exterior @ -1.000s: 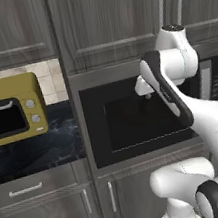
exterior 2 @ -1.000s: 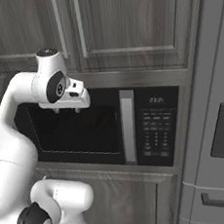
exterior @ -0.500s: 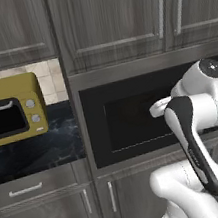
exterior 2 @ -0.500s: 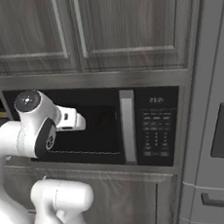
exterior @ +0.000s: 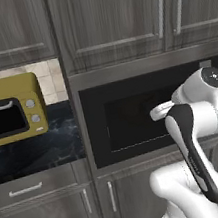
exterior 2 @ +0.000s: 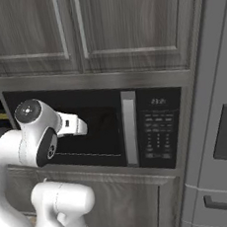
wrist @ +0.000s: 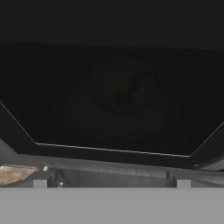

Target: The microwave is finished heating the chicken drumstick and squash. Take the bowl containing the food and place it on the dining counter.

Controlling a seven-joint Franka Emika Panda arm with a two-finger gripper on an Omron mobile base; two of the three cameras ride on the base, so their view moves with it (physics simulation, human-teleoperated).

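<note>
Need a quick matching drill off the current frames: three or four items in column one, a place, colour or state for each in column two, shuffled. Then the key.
Column one:
1. microwave
2. toaster oven
3. gripper
4. bowl

Column two:
A. yellow, on the dark worktop left of the microwave
B. faintly visible behind dark glass
C. door shut, button panel at right
D. open, pointed at the microwave door

Pairs: 1-C, 2-A, 3-D, 4-B

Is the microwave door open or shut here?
Shut. The microwave door's dark glass sits flush with the button panel.
</note>
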